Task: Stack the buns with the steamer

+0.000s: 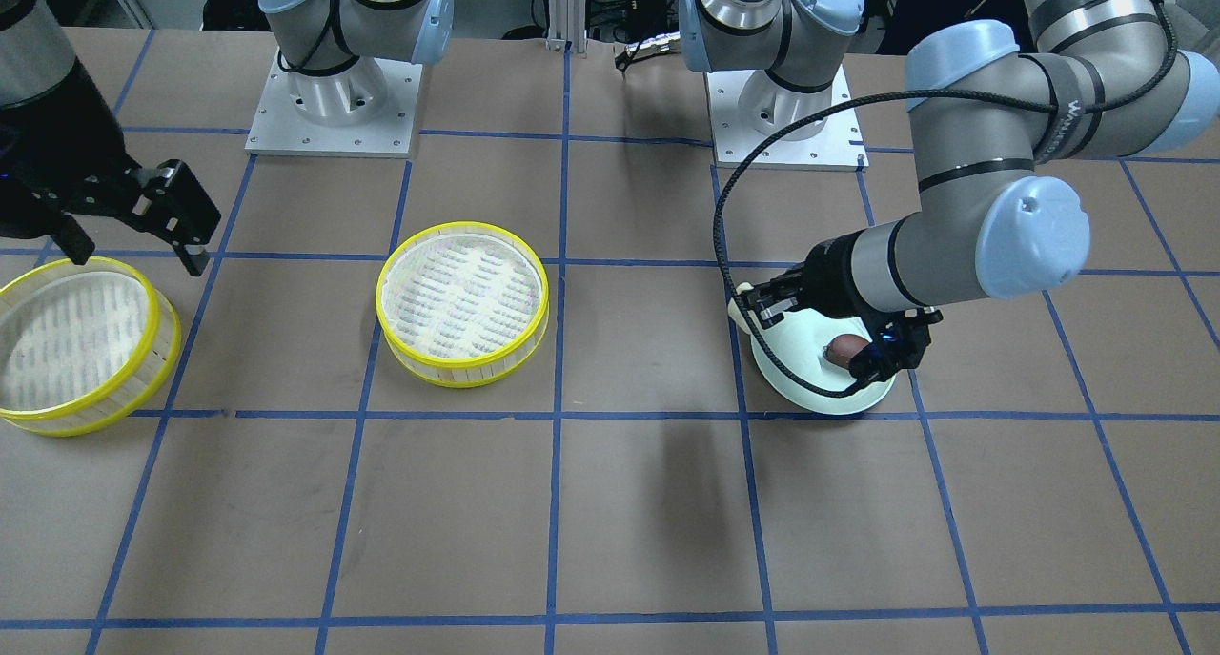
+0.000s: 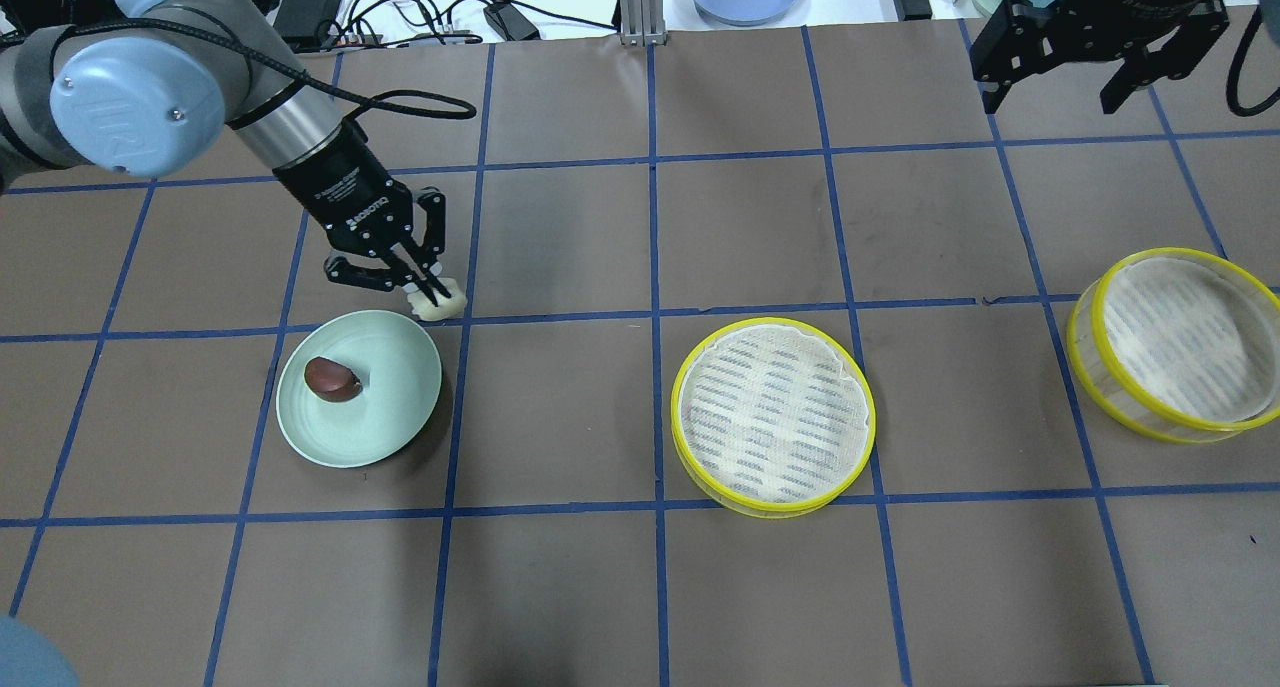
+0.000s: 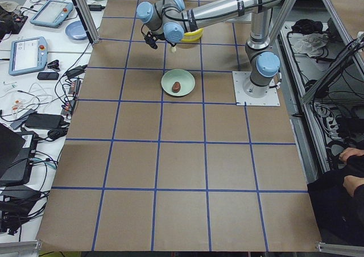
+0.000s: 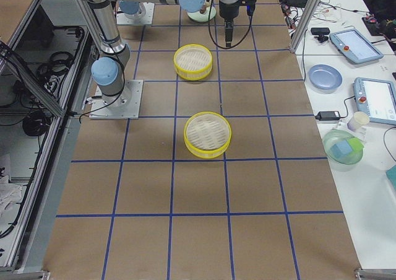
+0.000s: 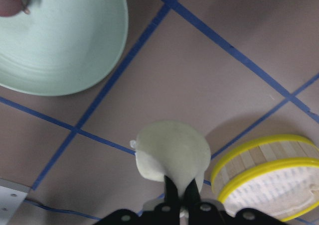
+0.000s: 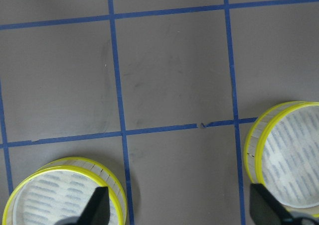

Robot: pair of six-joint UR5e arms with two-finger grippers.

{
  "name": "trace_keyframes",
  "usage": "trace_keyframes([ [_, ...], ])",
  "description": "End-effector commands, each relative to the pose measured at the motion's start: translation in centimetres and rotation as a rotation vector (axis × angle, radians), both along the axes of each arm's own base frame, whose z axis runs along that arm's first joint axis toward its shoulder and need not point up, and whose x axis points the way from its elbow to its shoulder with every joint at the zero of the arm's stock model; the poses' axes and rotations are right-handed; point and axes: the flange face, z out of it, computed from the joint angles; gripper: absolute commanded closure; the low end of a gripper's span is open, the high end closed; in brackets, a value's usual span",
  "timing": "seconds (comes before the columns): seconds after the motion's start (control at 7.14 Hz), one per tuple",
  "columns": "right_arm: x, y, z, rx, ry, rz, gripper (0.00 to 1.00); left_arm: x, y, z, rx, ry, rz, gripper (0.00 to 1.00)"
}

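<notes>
Pinched in the narrow black fingertips of the left gripper (image 5: 179, 187), your cream-white bun (image 5: 172, 153) is a smooth, matte, rounded lump with a small ragged nick at one edge. It hangs just outside the rim of the mint-green plate (image 2: 395, 417), on the side toward the robot's right, and seems raised off the brown table. On the plate you have the reddish-brown bun (image 2: 333, 379), glossy and dome-shaped, lying off-centre. Well apart from the plate, toward the robot's right, sits the first steamer tier (image 2: 772, 417), with a yellow rim and a pale slatted floor. The second tier (image 2: 1175, 342) lies farther still from the plate. Above that far end the right gripper (image 2: 1052, 92) hovers, jaws spread wide and holding nothing.
</notes>
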Motion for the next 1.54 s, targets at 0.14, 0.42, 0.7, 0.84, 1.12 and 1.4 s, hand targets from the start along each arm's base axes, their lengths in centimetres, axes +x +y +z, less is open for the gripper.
trace_keyframes([
  [0.14,-18.5,-3.5,-7.6,0.009,0.072,0.12,0.0,-13.9,1.8,0.1,-0.037,0.04,0.058,1.0],
  [0.42,-30.4,-3.5,-16.6,0.063,0.041,0.128,0.0,-19.6,4.7,-3.3,-0.048,0.105,0.003,1.0],
  [0.7,-33.5,-1.3,-24.7,0.037,0.012,0.2,0.0,-21.1,5.9,-8.2,-0.009,0.084,0.039,1.0],
  [0.84,-33.7,0.1,-26.8,0.063,-0.022,0.246,0.07,-21.9,6.8,-9.2,0.012,0.072,0.019,1.0],
  [1.12,-33.5,0.2,-28.2,0.072,-0.05,0.259,0.24,-23.6,8.1,-9.7,0.059,0.041,0.046,0.93],
  [1.4,-33.6,0.3,-28.4,0.086,-0.042,0.262,0.77,-23.5,8.0,-9.8,0.05,0.025,0.042,0.07],
])
